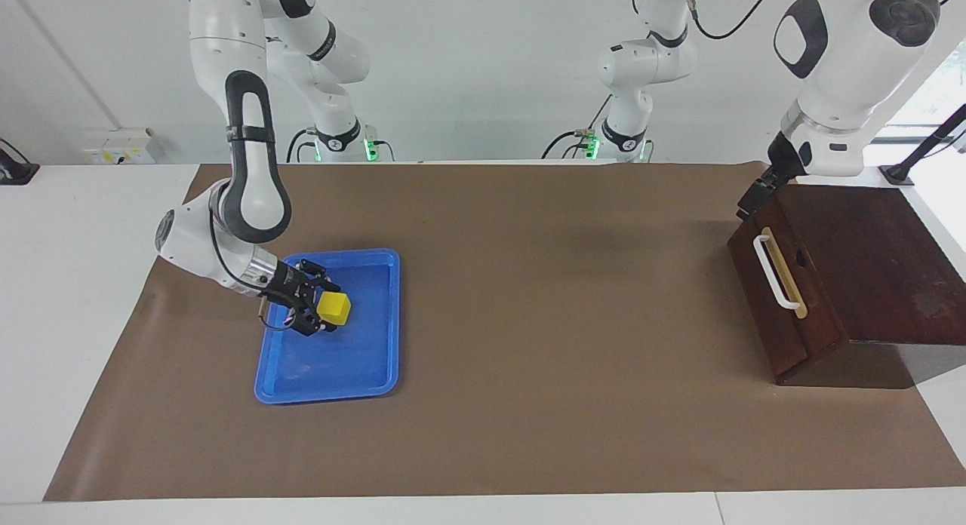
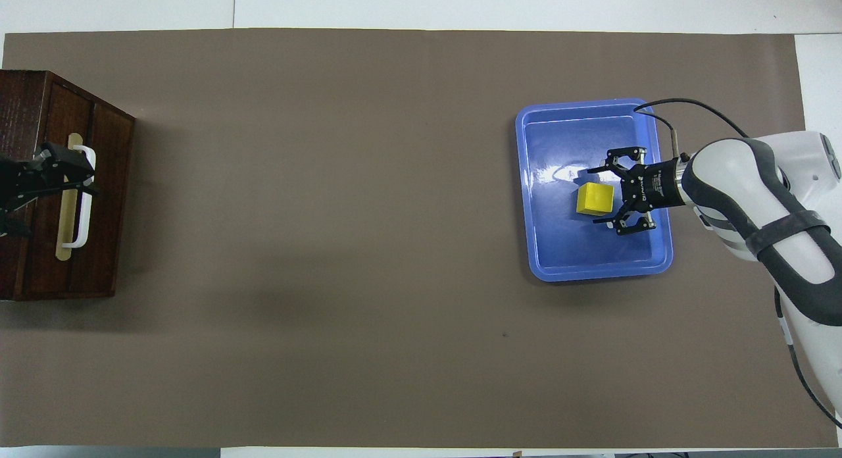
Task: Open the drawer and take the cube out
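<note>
The yellow cube [image 1: 334,308] [image 2: 595,199] lies in the blue tray [image 1: 370,374] [image 2: 546,247] toward the right arm's end of the table. My right gripper [image 1: 326,308] [image 2: 597,196] is low in the tray, open, with one finger on each side of the cube. The dark wooden drawer [image 1: 785,314] [image 2: 108,181] with its white bar handle [image 1: 776,276] [image 2: 82,214] sits shut in the box at the left arm's end. My left gripper [image 1: 755,201] [image 2: 82,174] hangs over the upper end of the handle.
A brown mat [image 1: 558,321] covers the table between tray and box. The box's top [image 1: 883,261] is flat and level. White table edge borders the mat.
</note>
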